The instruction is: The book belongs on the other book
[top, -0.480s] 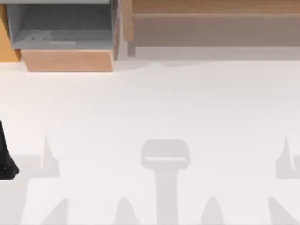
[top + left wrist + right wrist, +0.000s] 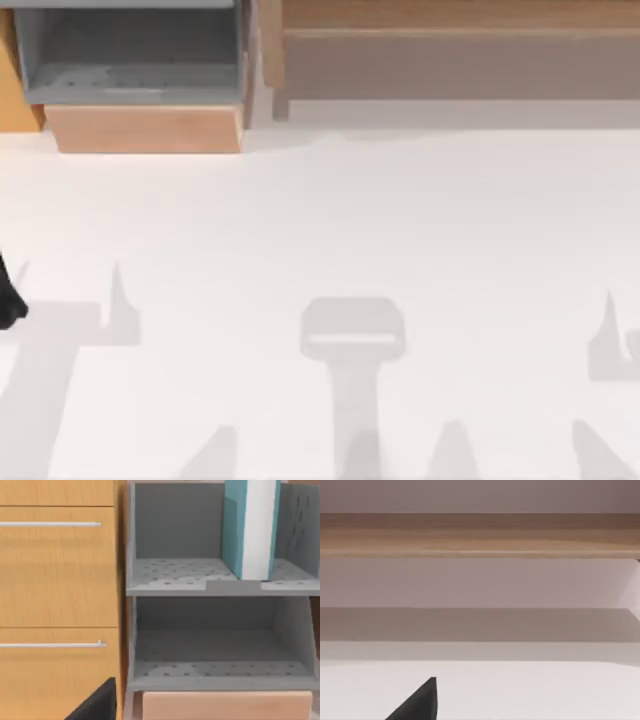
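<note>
Book (image 2: 250, 527): teal, standing upright on the grey shelf's (image 2: 175, 575) top level.
Left tool (image 2: 8, 300): at the tabletop's (image 2: 350, 220) left edge; open or closed, cannot tell.

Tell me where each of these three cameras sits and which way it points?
Top view: above, looking down at the table; left arm at its left edge.
Left wrist view: faces a grey shelf holding an upright book, drawers beside; dark gripper tip.
Right wrist view: faces a wooden rack.
The top and left wrist views share the shelf.
</note>
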You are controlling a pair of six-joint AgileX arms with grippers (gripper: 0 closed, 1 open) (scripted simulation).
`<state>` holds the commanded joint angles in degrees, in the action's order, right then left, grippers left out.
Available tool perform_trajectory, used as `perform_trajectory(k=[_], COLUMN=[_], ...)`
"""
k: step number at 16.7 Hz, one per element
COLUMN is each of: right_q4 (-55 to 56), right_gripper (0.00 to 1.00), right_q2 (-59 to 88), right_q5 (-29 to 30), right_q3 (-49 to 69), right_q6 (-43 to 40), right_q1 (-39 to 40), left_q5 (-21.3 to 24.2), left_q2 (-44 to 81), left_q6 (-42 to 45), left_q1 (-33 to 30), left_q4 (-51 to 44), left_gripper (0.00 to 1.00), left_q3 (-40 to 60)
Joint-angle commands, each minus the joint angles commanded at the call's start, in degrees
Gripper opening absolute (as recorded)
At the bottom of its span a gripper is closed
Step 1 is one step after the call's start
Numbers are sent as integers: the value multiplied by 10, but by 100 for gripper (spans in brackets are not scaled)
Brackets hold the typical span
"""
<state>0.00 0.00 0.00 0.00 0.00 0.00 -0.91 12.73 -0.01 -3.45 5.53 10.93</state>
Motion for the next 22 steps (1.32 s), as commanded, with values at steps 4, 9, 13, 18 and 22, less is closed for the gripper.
perform_trajectory(k=[4, 9, 13, 18, 22], right_q4=[0, 0, 0, 0, 0], right_gripper=[100, 100, 100, 100, 100], right_q2=[0, 0, 0, 0, 0], right_q5=[0, 0, 0, 0, 0], right_q3=[0, 0, 0, 0, 0], right_q6=[0, 0, 0, 0, 0], right_q1=[0, 0, 0, 0, 0], left_q5=[-18, -54, -85, -114, -119], left_q2=[203, 554, 788, 948, 972], left_q6=[-2, -6, -7, -7, -7], left_q1=[-38, -80, -102, -115, -116], left_q4=[74, 177, 248, 304, 313], left_gripper=[100, 100, 100, 100, 100], left_q3=[146, 351, 492, 602, 620])
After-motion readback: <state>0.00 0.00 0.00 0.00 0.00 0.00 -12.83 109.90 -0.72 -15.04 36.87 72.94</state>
